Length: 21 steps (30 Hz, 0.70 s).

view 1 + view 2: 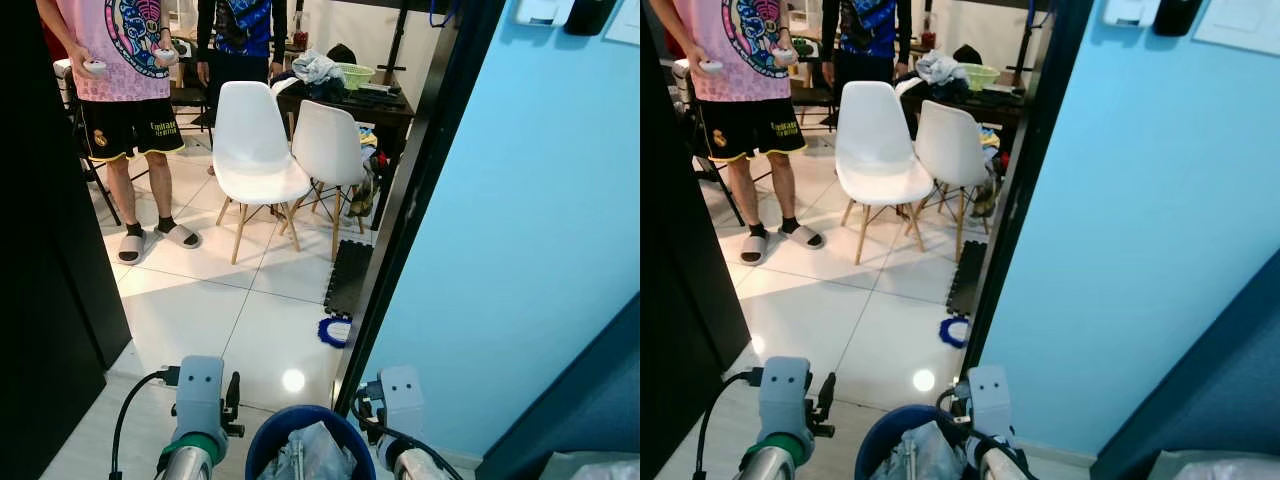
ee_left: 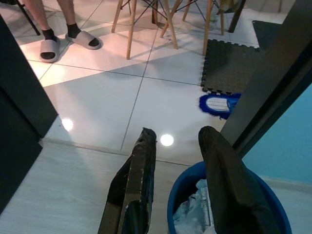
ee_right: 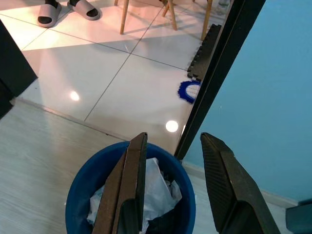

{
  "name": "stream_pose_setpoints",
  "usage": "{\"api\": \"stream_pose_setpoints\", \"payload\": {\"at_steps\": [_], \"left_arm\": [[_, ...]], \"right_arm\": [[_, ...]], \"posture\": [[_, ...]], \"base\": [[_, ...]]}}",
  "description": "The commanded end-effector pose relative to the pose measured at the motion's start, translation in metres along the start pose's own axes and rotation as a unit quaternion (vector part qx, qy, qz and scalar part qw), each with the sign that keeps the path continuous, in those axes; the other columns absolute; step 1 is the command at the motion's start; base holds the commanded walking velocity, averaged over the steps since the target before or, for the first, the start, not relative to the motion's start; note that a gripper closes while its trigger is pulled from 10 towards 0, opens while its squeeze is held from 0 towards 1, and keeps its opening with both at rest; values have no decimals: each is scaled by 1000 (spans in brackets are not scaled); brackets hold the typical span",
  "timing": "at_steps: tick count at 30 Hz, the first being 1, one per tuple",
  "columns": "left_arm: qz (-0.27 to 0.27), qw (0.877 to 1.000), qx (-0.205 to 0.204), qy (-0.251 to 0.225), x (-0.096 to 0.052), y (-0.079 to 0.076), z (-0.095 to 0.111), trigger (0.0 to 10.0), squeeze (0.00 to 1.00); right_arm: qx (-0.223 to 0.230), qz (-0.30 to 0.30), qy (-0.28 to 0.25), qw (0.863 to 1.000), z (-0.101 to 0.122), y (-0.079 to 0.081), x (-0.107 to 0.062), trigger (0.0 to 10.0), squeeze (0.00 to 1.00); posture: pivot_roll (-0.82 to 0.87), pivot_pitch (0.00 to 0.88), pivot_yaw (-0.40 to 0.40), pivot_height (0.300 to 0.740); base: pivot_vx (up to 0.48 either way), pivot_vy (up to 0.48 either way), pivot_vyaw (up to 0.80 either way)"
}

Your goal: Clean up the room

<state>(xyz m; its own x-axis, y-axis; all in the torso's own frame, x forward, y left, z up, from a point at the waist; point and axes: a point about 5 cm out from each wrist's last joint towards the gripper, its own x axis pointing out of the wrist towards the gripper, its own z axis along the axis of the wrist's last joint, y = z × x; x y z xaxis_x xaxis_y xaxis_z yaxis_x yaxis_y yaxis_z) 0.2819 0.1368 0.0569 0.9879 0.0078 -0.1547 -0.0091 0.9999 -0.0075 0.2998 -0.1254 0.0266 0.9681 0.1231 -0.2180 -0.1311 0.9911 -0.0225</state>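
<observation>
Both sets of jaws stood open, gripping nothing. The left gripper [image 2: 175, 146] had its two black fingers spread, one finger over the near-left part of the rim of the blue bin [image 2: 181, 187], the other over bare floor. The right gripper [image 3: 170, 146] hung spread above the same bin, its fingers straddling the rim [image 3: 85, 170] from the right side. The bin sat low between the two arms, right in front of the robot and at the doorway threshold, and was stuffed with crumpled white paper or plastic [image 3: 156, 187].

Going outward, a black door frame [image 1: 400, 250] rose just beside the bin's right, with a light blue wall [image 1: 520, 220] behind it. Beyond the threshold, a blue-and-white mop head or slipper [image 1: 335, 330] lay on the white tile floor [image 1: 220, 310], past the frame's foot and next to a black foam mat [image 1: 350, 275]. It lay forward and slightly right of the bin, long axis roughly across the view. Judging by this, the right arm was nearer to it, but the frame crowded that side.

Farther off stood two white chairs [image 1: 270, 140], a cluttered dark desk [image 1: 385, 110], and two people; one held controllers [image 1: 95, 68].
</observation>
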Motion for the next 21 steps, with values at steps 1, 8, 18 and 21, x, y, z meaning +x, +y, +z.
{"api": "stream_pose_setpoints", "payload": {"at_steps": [1, 8, 18, 21], "left_arm": [[-1, 1000, 6, 17, 0, -2, -6, 10000, 0], [4, 999, 17, 31, 0, 0, -11, 10000, 0], [6, 999, 19, 35, 0, 1, -14, 10000, 0], [7, 999, 19, 36, -1, 0, -15, 10000, 0]], "right_arm": [[-1, -4, 10, 1000, -3, -3, -1, 10000, 0], [-8, -3, 27, 1000, -9, -2, -2, 10000, 0], [-15, 19, 53, 998, -19, 3, -6, 10000, 0], [-17, 24, 53, 998, -20, 4, -7, 10000, 0]], "posture": [[33, 13, -48, 740], [34, 12, -48, 740], [34, 9, -53, 740], [34, 8, -59, 740]], "base": [[0, 0, 0], [0, 0, 0], [0, 0, 0], [0, 0, 0]]}}
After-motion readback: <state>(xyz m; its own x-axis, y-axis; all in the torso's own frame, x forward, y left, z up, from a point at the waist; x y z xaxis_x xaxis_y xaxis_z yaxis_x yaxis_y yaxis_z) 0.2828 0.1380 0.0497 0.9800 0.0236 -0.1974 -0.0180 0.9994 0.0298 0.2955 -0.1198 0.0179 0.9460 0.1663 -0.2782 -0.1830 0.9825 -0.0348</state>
